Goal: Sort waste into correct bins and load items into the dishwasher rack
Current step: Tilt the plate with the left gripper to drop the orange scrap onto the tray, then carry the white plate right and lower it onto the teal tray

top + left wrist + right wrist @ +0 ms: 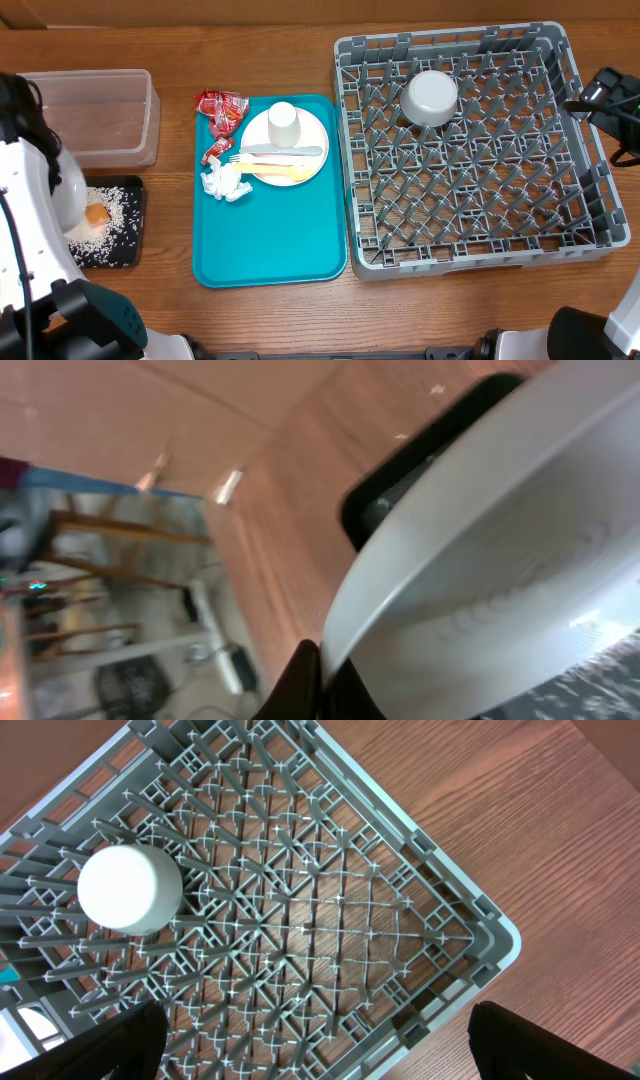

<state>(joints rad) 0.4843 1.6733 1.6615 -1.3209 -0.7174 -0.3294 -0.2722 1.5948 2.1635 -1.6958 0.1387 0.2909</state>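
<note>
My left gripper [322,662] is shut on the rim of the round white plate [500,560], which is tilted over the black tray [125,245]. Rice grains [108,215] and an orange cube [96,212] lie in that tray. The clear tub [100,115] stands behind it. On the teal tray [270,240] are red wrappers [220,110], a white napkin [225,182], and a pale plate [315,135] carrying a white cup [283,122] and cutlery [280,160]. A white bowl [430,97] sits upside down in the dishwasher rack [480,255]. My right gripper [320,1050] hovers open over the rack's right edge.
Bare wooden table runs along the front edge and to the right of the rack [560,840]. The left arm's white body [30,230] covers the table's left edge. The front half of the teal tray is bare.
</note>
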